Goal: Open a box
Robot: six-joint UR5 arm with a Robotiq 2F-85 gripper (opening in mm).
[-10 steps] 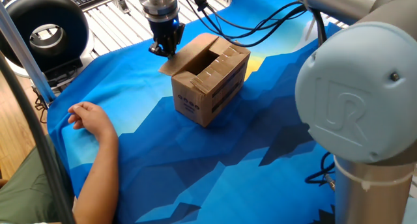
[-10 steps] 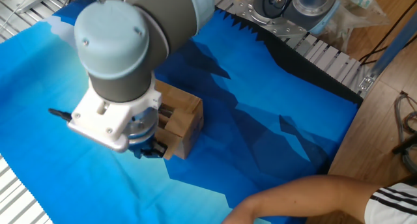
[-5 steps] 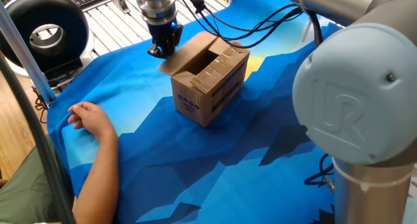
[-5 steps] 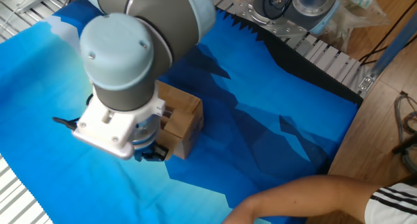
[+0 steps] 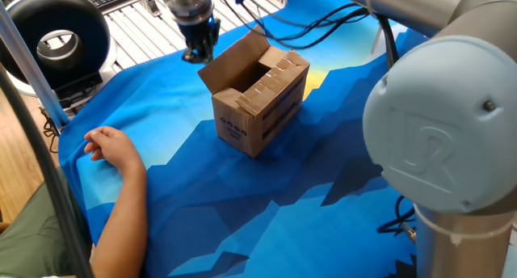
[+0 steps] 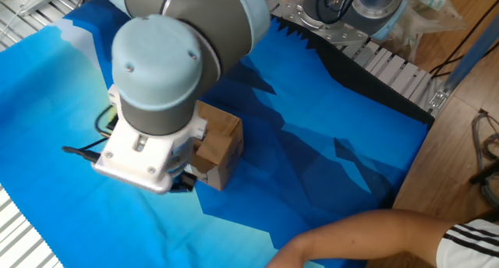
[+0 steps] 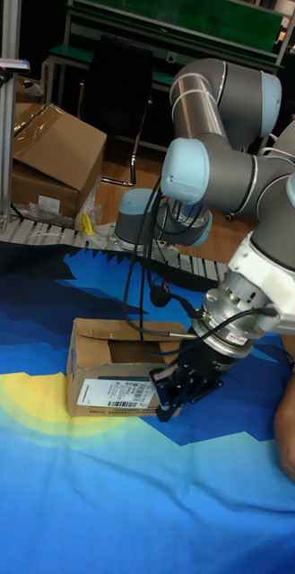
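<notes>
The box (image 5: pixel 262 108) is a small brown carton standing on the blue cloth, also seen as the box (image 6: pixel 222 139) and the box (image 7: pixel 107 372). Its top is partly open, and the far-left flap (image 5: pixel 234 58) stands raised at a slant. My gripper (image 5: pixel 196 56) hangs just at that flap's outer corner, fingers close together and shut. I cannot tell whether it pinches the flap edge. In the tall fixed view the gripper (image 7: pixel 169 395) sits at the box's right end. In the other fixed view the wrist hides most of the gripper (image 6: pixel 181 186).
A person's hand (image 5: pixel 109 145) rests on the cloth left of the box, with the forearm (image 6: pixel 359 237) along the near edge. A black ring-shaped device (image 5: pixel 52 40) stands at the back left. Cables (image 5: pixel 323 27) trail behind the box. A large carton (image 7: pixel 39 152) sits on the floor beyond.
My gripper has barely moved. The far-left flap has come up from lying outward to a steeper slant.
</notes>
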